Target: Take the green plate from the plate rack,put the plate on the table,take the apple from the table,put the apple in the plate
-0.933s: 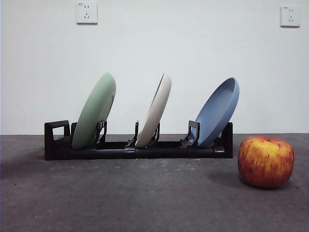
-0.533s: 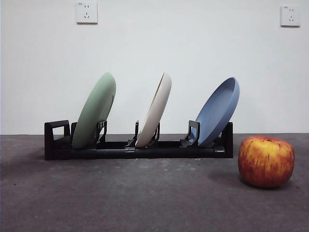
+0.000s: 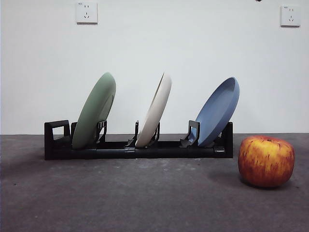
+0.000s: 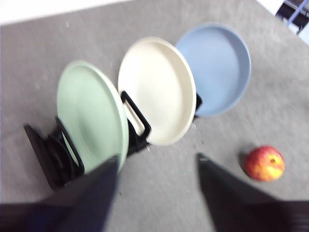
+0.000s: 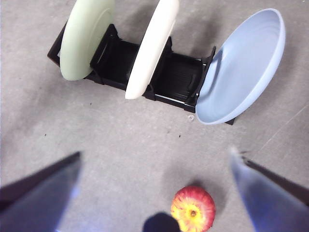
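Surface [image 3: 145,203] dark grey across lower frame. Plate rack [image 3: 140,147] centre-left; green plate [image 3: 94,112] leaning in its leftmost slot, cream plate [image 3: 154,111] and blue plate [image 3: 217,112] alongside. Apple [image 3: 266,161] lower right, clear of rack. Left pincer [image 4: 157,193] half open, holding nothing. Right pincer [image 5: 154,193] wide above apple.

Three plates leaning in the plate rack [image 3: 137,151] toward the table's [image 3: 145,198] back edge; apple [image 3: 266,161] nearer, toward the right edge.
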Controlling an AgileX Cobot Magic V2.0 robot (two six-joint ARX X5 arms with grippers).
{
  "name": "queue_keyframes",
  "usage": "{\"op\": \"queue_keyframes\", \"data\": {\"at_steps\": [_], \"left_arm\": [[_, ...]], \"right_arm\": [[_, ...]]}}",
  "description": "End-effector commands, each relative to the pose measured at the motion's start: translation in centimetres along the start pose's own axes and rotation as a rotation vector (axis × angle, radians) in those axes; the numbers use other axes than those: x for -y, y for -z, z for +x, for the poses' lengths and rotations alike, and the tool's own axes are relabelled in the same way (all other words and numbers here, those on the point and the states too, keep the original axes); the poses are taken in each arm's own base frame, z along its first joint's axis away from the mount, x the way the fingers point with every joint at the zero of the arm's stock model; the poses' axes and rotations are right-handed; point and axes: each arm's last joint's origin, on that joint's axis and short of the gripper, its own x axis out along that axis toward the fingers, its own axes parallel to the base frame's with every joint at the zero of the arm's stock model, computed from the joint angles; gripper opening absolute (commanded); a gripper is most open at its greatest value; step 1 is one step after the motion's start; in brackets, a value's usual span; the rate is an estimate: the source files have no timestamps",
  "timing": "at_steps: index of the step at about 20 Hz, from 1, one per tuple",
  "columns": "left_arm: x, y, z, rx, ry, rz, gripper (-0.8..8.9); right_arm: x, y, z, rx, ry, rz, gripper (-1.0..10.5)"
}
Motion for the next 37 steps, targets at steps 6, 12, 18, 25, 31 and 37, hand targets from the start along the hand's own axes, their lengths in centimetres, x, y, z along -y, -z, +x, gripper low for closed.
{"op": "queue_keyframes", "data": {"at_steps": [6, 12, 18, 25, 31, 37], "left_arm": [[-1.7, -1.7, 5.5, -0.015, -0.051, -0.022, 5.65], [-3.3, -5.0, 10.5, -0.136, -0.084, -0.052, 5.61], [-3.5, -6.4, 14.1, -0.236, -0.103, -0.053, 4.31], [-3.9, -4.4, 18.7, -0.386, -0.106, -0.066, 4.31], [-4.3, -3.4, 20.7, -0.44, -0.108, -0.075, 4.31], [-4.4, -3.1, 21.3, -0.45, -0.101, -0.069, 0.21]], "right_arm": [[-0.1, -0.8, -0.2, 0.078, -0.006, -0.007, 6.9], [-0.1, -0.8, -0.2, 0.079, -0.006, 0.003, 6.9], [-0.1, -0.8, -0.2, 0.079, -0.006, 0.003, 6.9], [-0.1, -0.8, -0.2, 0.077, -0.006, 0.003, 6.9], [-0.1, -0.7, -0.2, 0.07, -0.005, 0.004, 6.9], [-0.1, -0.7, -0.2, 0.071, -0.005, 0.004, 6.9]]}}
